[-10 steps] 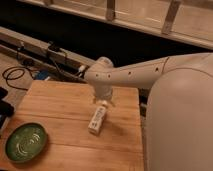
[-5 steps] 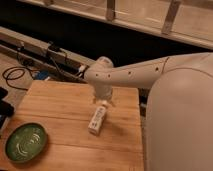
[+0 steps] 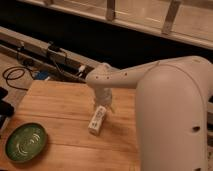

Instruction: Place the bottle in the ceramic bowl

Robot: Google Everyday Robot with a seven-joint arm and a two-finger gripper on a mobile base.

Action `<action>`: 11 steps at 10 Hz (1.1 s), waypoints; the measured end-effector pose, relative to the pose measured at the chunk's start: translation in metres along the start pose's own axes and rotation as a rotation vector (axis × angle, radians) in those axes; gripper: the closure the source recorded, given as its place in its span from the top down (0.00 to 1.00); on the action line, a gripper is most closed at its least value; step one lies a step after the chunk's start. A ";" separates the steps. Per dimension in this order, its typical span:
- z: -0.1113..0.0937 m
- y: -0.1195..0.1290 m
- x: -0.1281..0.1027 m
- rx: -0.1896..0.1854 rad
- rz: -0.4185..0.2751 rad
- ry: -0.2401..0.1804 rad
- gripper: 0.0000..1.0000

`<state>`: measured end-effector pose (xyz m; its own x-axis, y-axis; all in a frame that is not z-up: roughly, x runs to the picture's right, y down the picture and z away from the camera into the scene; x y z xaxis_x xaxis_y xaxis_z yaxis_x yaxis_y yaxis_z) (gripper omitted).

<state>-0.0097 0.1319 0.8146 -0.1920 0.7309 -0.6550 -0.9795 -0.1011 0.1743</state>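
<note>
The small white bottle (image 3: 97,120) lies on its side on the wooden table (image 3: 60,107), near the middle. My gripper (image 3: 102,107) hangs from the white arm (image 3: 135,75) right over the bottle's far end, still above the bottle. The green ceramic bowl (image 3: 25,142) sits at the table's front left corner, well to the left of the bottle and gripper, with nothing in it.
The big white arm body (image 3: 175,120) fills the right side and hides the table's right part. Black cables (image 3: 20,75) and a rail (image 3: 35,47) run behind the table's far edge. A dark object (image 3: 4,107) sits off the left edge.
</note>
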 end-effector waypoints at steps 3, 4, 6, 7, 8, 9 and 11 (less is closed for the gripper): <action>0.027 0.007 0.010 0.009 -0.019 0.059 0.65; 0.028 0.009 0.012 0.010 -0.022 0.069 0.65; 0.033 0.010 0.017 0.013 -0.028 0.095 0.65; 0.037 0.011 0.019 0.015 -0.032 0.108 0.65; 0.041 0.013 0.021 0.016 -0.036 0.119 0.65; 0.046 0.015 0.024 0.018 -0.043 0.132 0.65; 0.051 0.016 0.026 0.019 -0.050 0.141 0.61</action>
<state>-0.0272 0.1837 0.8373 -0.1508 0.6322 -0.7600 -0.9870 -0.0532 0.1516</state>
